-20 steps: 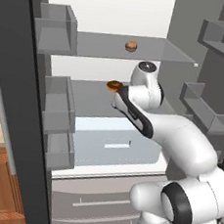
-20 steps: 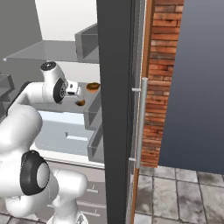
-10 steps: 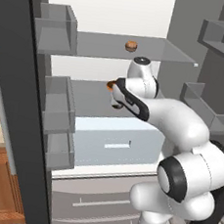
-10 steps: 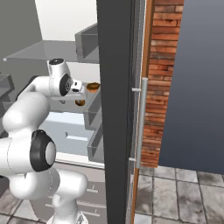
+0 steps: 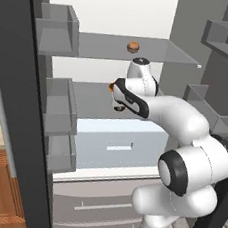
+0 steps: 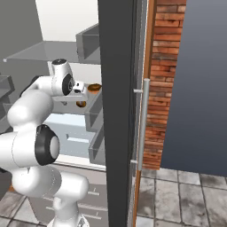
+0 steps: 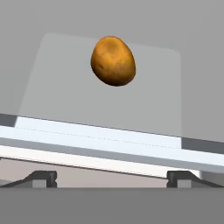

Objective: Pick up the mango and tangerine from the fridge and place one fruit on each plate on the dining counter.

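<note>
Mango (image 7: 113, 60) sits on a clear glass shelf (image 7: 65, 100) inside the fridge (image 5: 112, 10), at 12 o'clock from the end effector (image 7: 112, 178) in the hand view. It is egg-shaped, orange-yellow with darker reddish-brown mottling, and it rests near the front of the shelf, apart from the end effector. The two dark fingertips (image 7: 41, 177) stand wide apart at 7 and 5 o'clock of that view, with nothing between them, and the pale front edge of the shelf runs across just above them.

From the left base view the white arm rises from 5 o'clock and bends over into the middle shelf space, its wrist at the centre of the picture. A sliver of orange shows at 9 o'clock of the wrist, touching its outline; how close it lies cannot be told from there.

One level higher, on the upper glass shelf, a small round orange-tan fruit, the tangerine (image 5: 133, 47), sits at 12 o'clock of the wrist, well clear of the arm.

Grey door bins (image 5: 55, 29) line the open door toward 9 o'clock, and more hang on the other door toward 3 o'clock. A white drawer (image 5: 118, 141) lies below the middle shelf, at 6 o'clock of the wrist.

In the right base view the dark edge of the fridge door stands upright through the middle, carrying a long grey handle (image 6: 142, 119). A red brick wall (image 6: 162, 66) is at 3 o'clock of it, with grey floor tiles (image 6: 186, 195) at 5 o'clock.
</note>
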